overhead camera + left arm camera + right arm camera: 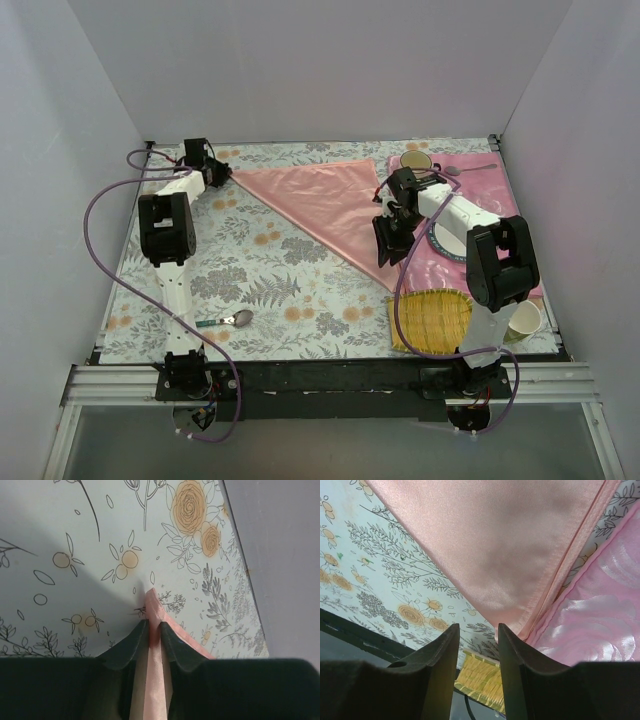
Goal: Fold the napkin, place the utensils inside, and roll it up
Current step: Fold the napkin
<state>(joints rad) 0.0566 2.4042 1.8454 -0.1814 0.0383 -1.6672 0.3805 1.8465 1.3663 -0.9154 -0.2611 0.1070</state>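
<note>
The left gripper [154, 630] is pinching the napkin [325, 200] at its far-left corner. Its two dark fingers [131, 647] are pressing together on the thin hem, and a small tip of cloth is poking out beyond them. The right gripper [479, 645] is standing with its jaws parted and nothing between them. It is sitting at the napkin's near point, which is lying just ahead of its fingertips. They are not touching the cloth.

The napkin is lying folded into a glossy salmon triangle, stretching flat from the pinched corner across to its long right edge. It is resting on a floral tablecloth [270, 270], which is showing on its left and near sides. A deeper pink placemat [425, 270] is running alongside the napkin's right edge, with its raised rose pattern showing in the right wrist view.

A blue-rimmed plate [441, 247] is sitting on the placemat, right of the napkin and mostly hidden under the right arm. An all-silver spoon [466, 169] is lying near the placemat's far edge. A yellow bamboo mat [432, 320] is lying just nearer than the napkin's near point, with a paper cup [524, 319] at its right.

The teal-handled spoon [228, 320] is lying well apart from the napkin, near the left arm's base.
</note>
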